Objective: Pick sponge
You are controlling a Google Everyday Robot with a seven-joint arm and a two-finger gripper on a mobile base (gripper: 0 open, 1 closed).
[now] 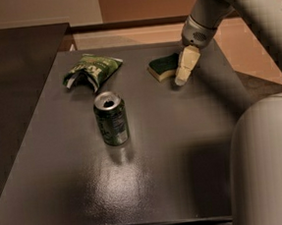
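**A:** Where's the pincer (pixel 181 76) at?

**B:** Down right beside the sponge (pixel 162 65), far end of the worktop (pixel 183 145). Can't tell if it's open or closed. The sponge's lying flat, so I'd say grabbing and lifting are left. Can (pixel 111 118) sits well apart.

The gripper (pixel 181 76) hung low over the dark table (pixel 186 179), beyond and right of the upright green can (pixel 111 119), just beside the sponge's (pixel 161 67) right end. A crumpled snack bag (pixel 90 69) lay beyond the can, slightly left.
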